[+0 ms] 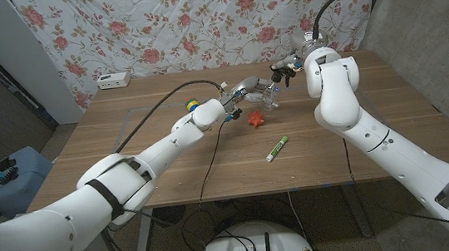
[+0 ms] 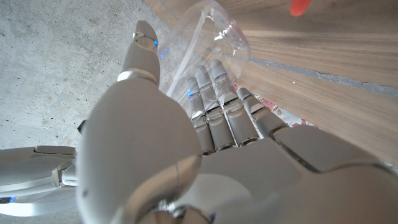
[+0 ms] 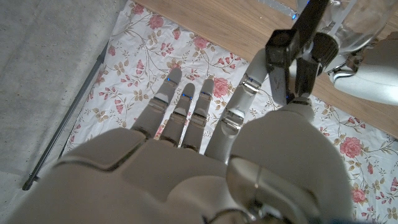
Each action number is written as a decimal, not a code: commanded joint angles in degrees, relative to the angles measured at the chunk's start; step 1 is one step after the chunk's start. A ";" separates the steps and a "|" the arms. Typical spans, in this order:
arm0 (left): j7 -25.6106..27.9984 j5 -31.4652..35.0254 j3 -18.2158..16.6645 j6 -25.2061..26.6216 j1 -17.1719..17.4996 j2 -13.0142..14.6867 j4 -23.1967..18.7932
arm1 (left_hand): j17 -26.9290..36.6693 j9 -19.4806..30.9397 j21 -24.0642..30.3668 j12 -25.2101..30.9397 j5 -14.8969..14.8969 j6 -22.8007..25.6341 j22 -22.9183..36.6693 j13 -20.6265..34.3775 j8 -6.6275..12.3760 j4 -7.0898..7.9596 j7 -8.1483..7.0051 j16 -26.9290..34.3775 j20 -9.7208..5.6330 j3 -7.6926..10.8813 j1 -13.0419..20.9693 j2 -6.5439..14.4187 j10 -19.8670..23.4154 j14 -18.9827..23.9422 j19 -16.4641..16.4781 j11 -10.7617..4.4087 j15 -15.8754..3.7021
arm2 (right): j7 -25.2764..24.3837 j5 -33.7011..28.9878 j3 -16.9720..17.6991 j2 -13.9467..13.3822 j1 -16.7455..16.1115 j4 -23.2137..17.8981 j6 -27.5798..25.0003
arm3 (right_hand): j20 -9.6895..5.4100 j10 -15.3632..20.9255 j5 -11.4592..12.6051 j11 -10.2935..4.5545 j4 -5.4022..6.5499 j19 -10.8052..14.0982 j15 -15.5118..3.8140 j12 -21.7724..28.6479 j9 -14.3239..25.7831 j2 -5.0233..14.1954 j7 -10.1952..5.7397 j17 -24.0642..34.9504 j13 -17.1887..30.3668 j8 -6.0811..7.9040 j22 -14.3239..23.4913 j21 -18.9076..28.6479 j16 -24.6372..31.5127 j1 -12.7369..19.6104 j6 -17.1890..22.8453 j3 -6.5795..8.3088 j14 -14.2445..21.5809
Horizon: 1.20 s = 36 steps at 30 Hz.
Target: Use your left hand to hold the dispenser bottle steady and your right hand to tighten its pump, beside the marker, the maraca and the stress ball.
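The tightening step is under way. The left hand (image 1: 242, 90) wraps the clear bottle (image 1: 267, 94) at the desk's (image 1: 170, 169) far middle, holding it off upright. The right hand (image 1: 287, 65) pinches the black pump (image 3: 303, 43) between thumb and finger, other fingers spread. Next, I judge, comes a twist of the pump while the left hand holds firm.

This looks like a makeshift robot-testing room, not a home or a shop. A flowered cloth (image 1: 197, 20) is hung as a backdrop behind the far edge of a plain wooden table (image 1: 171, 177), with bare grey wall (image 1: 422, 21) showing past the cloth at the right. A white power strip (image 1: 113, 80) sits at the table's far left corner, loose black cables (image 1: 211, 156) trail over the top and its near edge, and the floor (image 2: 56, 74) is bare concrete.
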 commanded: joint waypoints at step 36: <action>0.97 0.43 -1.71 2.23 4.33 4.14 -9.10 | 0.16 0.34 -0.02 0.22 0.37 12.62 0.12 0.13 0.28 8.11 -3.33 0.15 -4.07 8.45 -1.04 7.13 4.37 3.62 -0.02 -3.96 -6.81 | -0.17 2.28 7.22 -1.53 -4.87 -6.58 9.02 | 1.72 -7.11 -0.01 2.21 2.31 -2.51 0.28 -4.48 0.10 -4.02 -0.59 0.66 0.25 -5.70 0.28 -0.91 -3.47 -6.95 -13.60 -3.79 -4.73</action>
